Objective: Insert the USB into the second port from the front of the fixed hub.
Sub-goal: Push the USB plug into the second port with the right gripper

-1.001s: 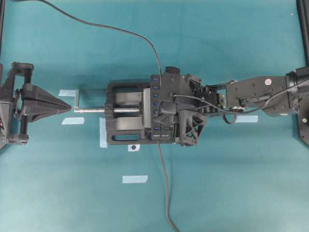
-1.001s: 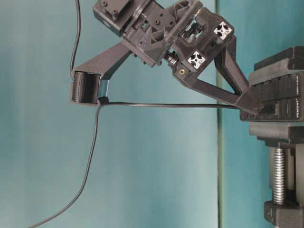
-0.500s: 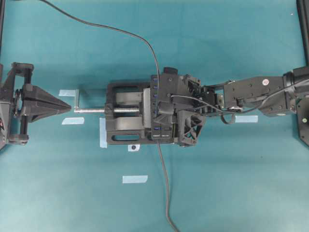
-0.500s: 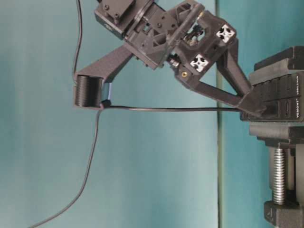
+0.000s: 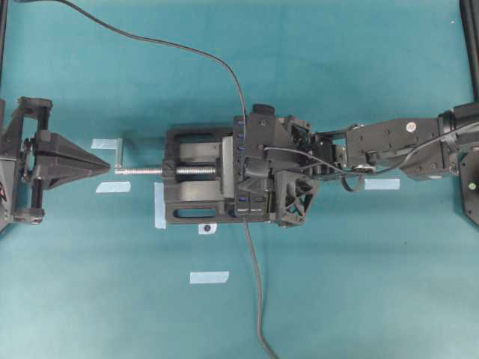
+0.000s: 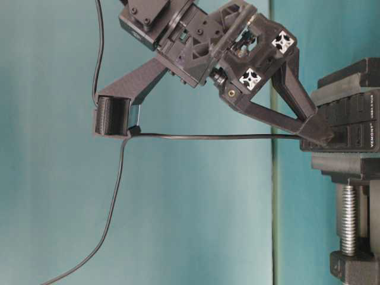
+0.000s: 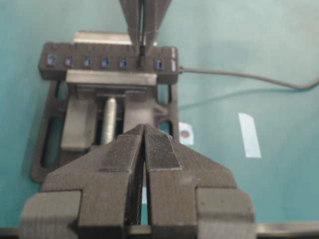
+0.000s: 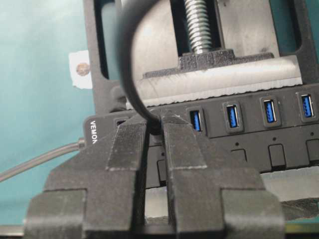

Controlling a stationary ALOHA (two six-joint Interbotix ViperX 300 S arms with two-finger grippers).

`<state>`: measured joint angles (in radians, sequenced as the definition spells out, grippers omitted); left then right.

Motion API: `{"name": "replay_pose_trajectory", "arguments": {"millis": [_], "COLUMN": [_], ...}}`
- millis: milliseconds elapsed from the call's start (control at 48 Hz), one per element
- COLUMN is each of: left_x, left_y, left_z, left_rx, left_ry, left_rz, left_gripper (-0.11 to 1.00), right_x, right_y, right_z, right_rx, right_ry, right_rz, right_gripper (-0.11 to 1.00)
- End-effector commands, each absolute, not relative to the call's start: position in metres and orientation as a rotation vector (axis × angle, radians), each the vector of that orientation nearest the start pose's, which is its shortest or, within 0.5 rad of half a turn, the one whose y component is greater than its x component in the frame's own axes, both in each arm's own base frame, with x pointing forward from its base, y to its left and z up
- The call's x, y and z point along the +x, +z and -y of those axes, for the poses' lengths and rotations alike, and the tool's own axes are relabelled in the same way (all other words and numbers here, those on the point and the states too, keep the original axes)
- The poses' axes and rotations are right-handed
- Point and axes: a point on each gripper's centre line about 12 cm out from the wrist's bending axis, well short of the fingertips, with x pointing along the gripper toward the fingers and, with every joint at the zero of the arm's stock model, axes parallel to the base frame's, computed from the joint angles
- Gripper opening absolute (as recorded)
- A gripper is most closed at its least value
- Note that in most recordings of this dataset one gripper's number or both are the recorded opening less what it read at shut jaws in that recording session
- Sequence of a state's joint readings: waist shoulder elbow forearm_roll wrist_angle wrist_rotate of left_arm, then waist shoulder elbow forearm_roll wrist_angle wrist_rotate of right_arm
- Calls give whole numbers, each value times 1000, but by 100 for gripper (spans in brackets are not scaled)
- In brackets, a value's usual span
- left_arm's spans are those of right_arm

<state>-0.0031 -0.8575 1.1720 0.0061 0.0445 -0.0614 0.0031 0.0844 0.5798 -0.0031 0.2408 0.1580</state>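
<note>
Bench (image 5: 374,284) carries the vise (image 5: 196,178), directly under the right hand (image 8: 154,130); vise clamps the fixed hub (image 8: 279,130). Left hand (image 7: 144,144) sits well back, pads pressed together, empty. Right hand is pinched on the USB (image 8: 155,128), plug at its fingertips and right at the hub's second port from the end, cable (image 8: 125,64) arcing away above. Step looks like insertion; seating depth hidden. Next: straight push, hold alignment.

overhead looks down – wrist views close – all share hub (image 5: 241,166).
</note>
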Motion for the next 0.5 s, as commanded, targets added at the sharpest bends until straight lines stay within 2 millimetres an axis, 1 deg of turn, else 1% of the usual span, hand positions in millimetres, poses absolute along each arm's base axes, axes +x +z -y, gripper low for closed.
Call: {"name": "replay_pose_trajectory", "arguments": {"millis": [0, 250, 480], "left_x": [211, 211, 211], "left_y": [240, 240, 241], "left_z": [1, 1, 1], "left_rx": [-53, -54, -54], "left_ry": [6, 7, 7], "left_rz": [-339, -339, -337], "left_gripper": [0, 0, 0], "right_x": [391, 392, 396], "right_y": [133, 136, 150], "right_z": [-7, -7, -6], "right_rx": [148, 147, 149], "right_ry": [-64, -62, -61], "right_rz": [-942, -936, -896], "right_gripper": [7, 7, 7]}}
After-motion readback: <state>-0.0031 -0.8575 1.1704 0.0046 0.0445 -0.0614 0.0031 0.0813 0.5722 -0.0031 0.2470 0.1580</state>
